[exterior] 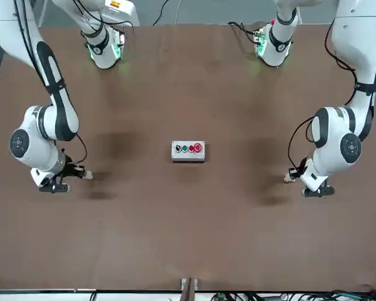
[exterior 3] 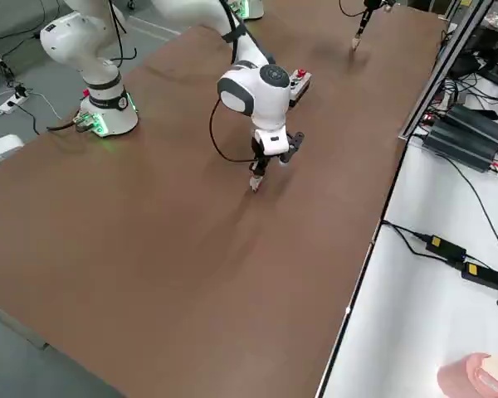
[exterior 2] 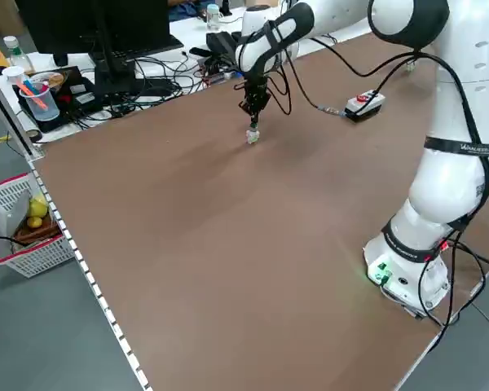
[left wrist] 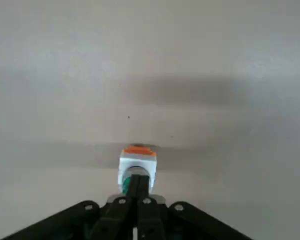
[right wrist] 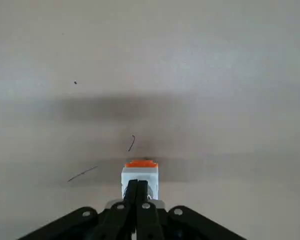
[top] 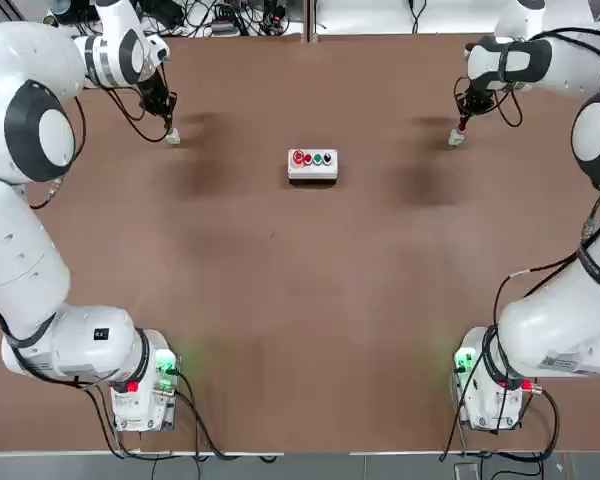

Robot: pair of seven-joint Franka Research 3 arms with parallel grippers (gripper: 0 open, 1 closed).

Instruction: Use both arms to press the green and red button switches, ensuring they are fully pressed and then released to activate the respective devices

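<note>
From overhead, the left gripper [top: 169, 128] stands with jaws pinched together right on top of a small white switch [top: 173, 138] at the table's far left, while the right gripper [top: 461, 128], jaws likewise closed, stands on its twin switch [top: 456, 139] at the far right; a white button box [top: 312, 165] sits untouched between them. In the left wrist view the closed fingertips [left wrist: 136, 186] bear on a green cap [left wrist: 124, 185]. In the right wrist view the fingertips [right wrist: 137, 190] hide the cap, so both presses look under way, with release left.
</note>
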